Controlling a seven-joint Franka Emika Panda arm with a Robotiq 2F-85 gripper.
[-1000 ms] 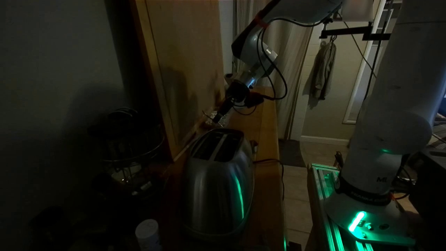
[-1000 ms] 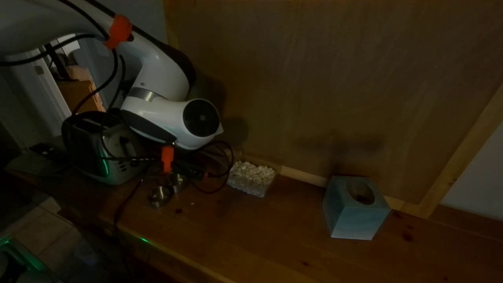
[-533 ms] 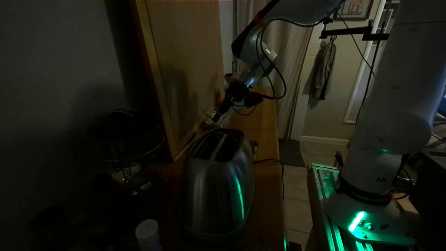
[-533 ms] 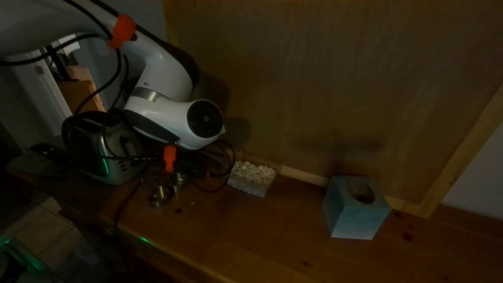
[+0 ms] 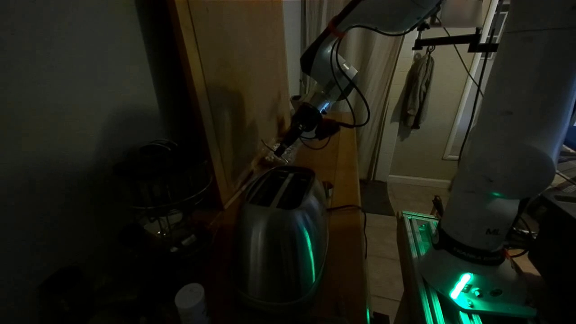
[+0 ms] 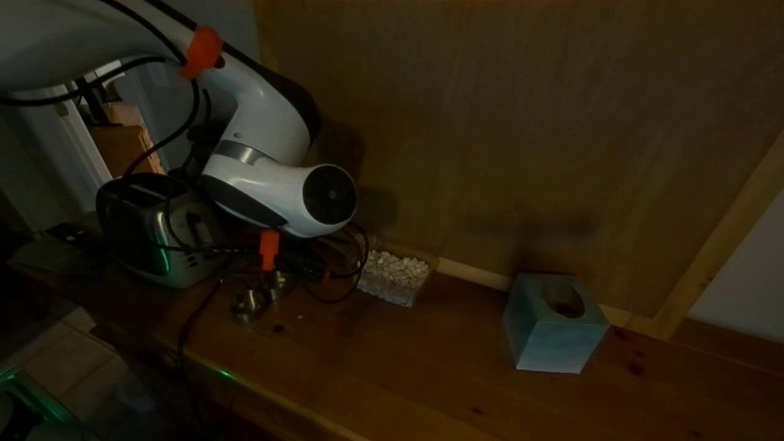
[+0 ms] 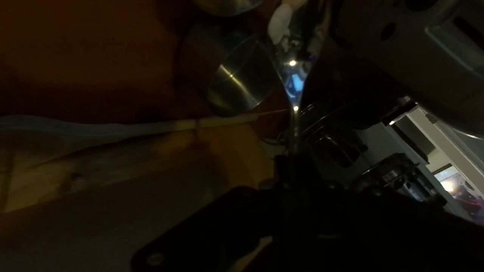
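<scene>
Hangs in a dim room over a wooden tabletop point(image 6: 398, 367), near a toaster point(image 5: 281, 243), with metal cups point(image 7: 242, 77) ahead of and below the claw point(image 5: 280, 151). Grips a spoon point(image 7: 295, 81) by the handle in nearly closed jaws, long axis straight ahead, apparently bearing pale bits point(image 7: 280, 24) in its bowl.

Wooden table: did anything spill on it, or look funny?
Maybe: one tiny white speck lies alone near the metal cups, apart from the boxed white pieces, so it looks dropped.
</scene>
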